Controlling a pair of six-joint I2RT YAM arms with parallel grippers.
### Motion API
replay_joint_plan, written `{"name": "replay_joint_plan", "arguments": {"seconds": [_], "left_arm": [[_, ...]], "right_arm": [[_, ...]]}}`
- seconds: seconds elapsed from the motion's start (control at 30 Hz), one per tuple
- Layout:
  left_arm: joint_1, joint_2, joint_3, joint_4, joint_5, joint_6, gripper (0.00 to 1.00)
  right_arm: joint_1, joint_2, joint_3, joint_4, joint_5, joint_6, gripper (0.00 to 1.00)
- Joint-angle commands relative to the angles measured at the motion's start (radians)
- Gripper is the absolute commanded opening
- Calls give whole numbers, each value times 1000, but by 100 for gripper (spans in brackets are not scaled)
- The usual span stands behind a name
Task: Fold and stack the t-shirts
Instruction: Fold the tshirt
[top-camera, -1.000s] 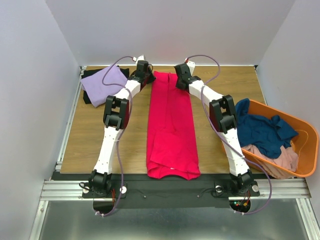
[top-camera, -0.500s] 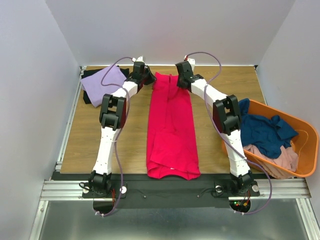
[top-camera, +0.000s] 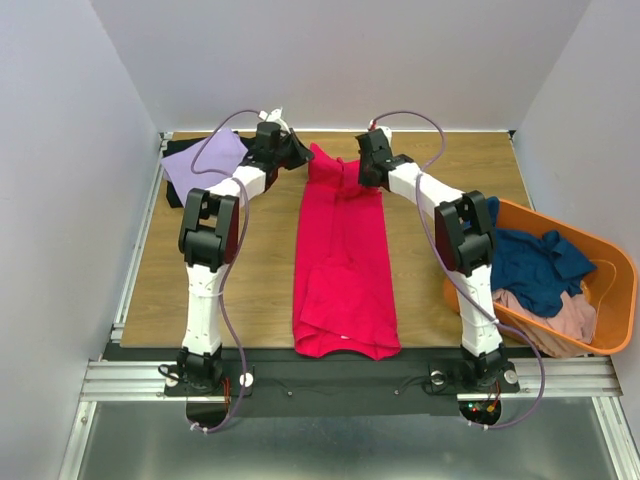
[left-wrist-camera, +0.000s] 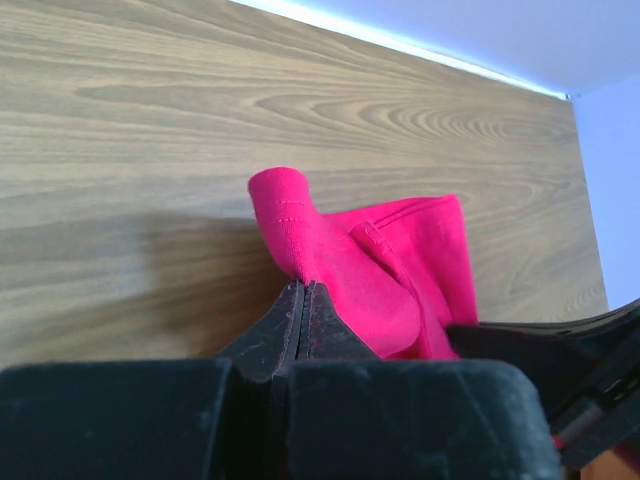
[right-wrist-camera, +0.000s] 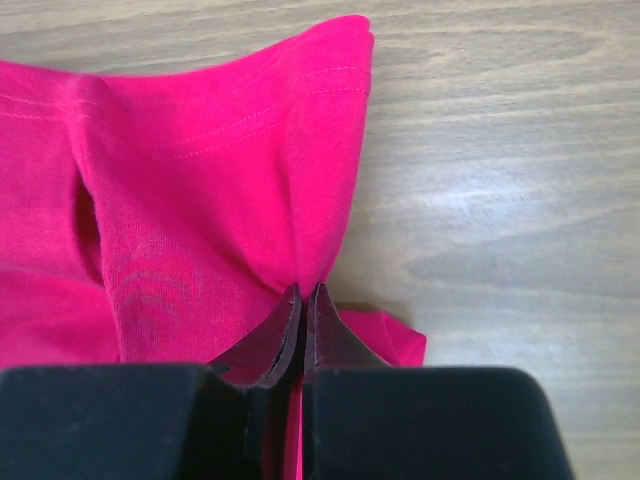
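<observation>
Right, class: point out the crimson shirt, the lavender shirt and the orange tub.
crimson shirt (top-camera: 342, 270), top view, its flat middle.
lavender shirt (top-camera: 197, 165), top view, its folded face.
orange tub (top-camera: 612, 300), top view, its right wall.

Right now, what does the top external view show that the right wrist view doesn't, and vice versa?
Only top external: the whole crimson-pink t-shirt lying lengthwise on the table, the left gripper at one far corner, the lavender t-shirt over the black t-shirt, and the orange tub holding the navy t-shirt and dusty pink t-shirt. Only right wrist: the pinch of cloth by the stitched hem that the right gripper is shut on. Both: that gripper, crimson cloth, bare wood.
</observation>
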Motion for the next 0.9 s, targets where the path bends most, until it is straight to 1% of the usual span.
{"name": "replay_joint_plan", "arguments": {"seconds": [0.0, 0.17, 0.27, 0.37, 0.67, 0.87], "left_arm": [[-7, -117, -86, 78, 48, 52, 0], [-13, -172, -178, 76, 65, 73, 0], [-22, -208, -224, 76, 36, 101, 0], [-22, -258, -281, 76, 25, 110, 0], [-51, -358, -400, 76, 53, 156, 0], [-62, -458, -528, 55, 54, 190, 0]], "right_arm": [[6, -113, -38, 31, -4, -25, 0], [8, -171, -114, 37, -28, -31, 1], [11, -210, -160, 39, -51, -38, 0], [20, -245, -244, 46, -79, -42, 0], [48, -332, -377, 59, -79, -48, 1], [63, -429, -495, 59, -87, -35, 8]]}}
